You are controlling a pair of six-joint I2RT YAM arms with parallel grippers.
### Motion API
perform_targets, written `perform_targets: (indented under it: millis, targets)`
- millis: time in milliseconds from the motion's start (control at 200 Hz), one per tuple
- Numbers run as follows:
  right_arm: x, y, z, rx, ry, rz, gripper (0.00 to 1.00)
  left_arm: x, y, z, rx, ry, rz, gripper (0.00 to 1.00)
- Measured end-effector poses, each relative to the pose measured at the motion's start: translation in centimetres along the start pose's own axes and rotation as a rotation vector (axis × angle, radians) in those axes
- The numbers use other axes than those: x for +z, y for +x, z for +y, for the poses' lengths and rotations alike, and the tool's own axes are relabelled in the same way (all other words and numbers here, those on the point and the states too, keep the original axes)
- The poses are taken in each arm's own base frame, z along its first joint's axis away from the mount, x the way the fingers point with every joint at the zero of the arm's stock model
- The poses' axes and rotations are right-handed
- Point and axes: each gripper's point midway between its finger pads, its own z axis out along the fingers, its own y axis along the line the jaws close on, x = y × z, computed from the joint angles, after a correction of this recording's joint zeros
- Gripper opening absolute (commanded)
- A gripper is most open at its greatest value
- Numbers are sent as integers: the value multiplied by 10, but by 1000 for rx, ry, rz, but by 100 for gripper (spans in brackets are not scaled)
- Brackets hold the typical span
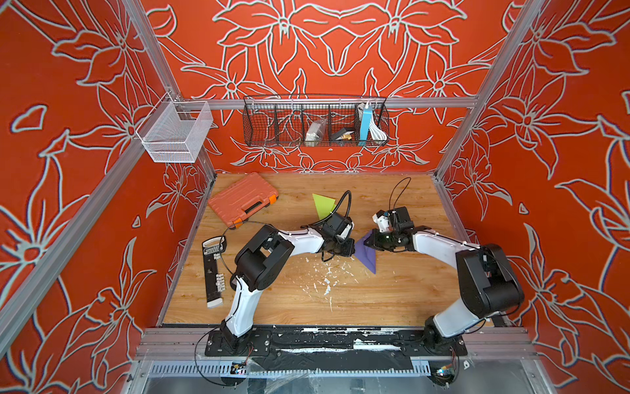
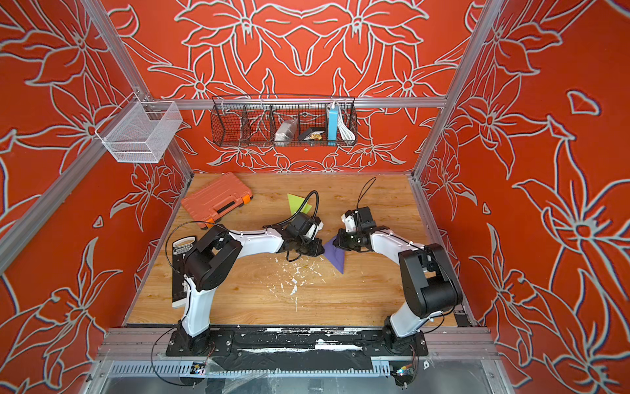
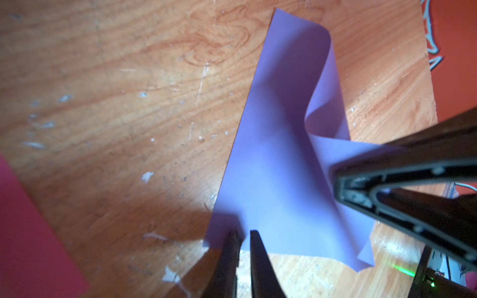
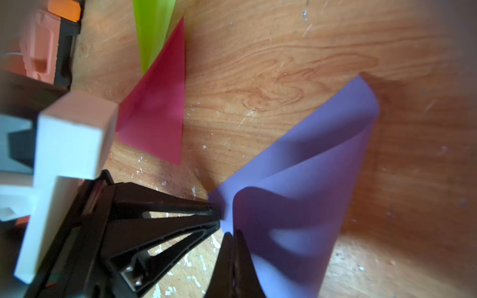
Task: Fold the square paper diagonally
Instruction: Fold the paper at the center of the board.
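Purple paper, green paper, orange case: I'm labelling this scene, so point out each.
purple paper [image 1: 366, 258], in a top view, flat lower part
green paper [image 1: 322, 204], in a top view, triangle's middle
orange case [image 1: 242, 198], in a top view, lid's centre

The table's [image 1: 392, 300] near half is open, bar flat white scraps [image 1: 327, 283]. Far left stands the case [image 1: 242, 198], green paper [image 1: 322, 204] beside it. Left gripper [image 1: 353, 249] and right gripper [image 1: 367, 241] nearly meet over the purple paper [image 1: 367, 259], seemingly leaving no passage between.

Top views bright, sharp; wrist views dim-cornered, blurred nearby, hard shadows.
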Motion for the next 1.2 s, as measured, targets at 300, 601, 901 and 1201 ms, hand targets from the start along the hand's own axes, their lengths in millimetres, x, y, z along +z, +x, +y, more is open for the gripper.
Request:
perform_targets:
  millis: [300,601,901,1201]
  targets:
    - [26,12,-3,26,-13,57,5,1,0,0,-1,3,-2,14]
    - [36,14,-2,22,-11,75,6,1,0,0,-1,3,-2,14]
    - [37,13,-1,10,0,69,7,1,0,0,-1,3,-2,13]
    - [40,10,-4,5,25,57,8,1,0,0,-1,3,-2,13]
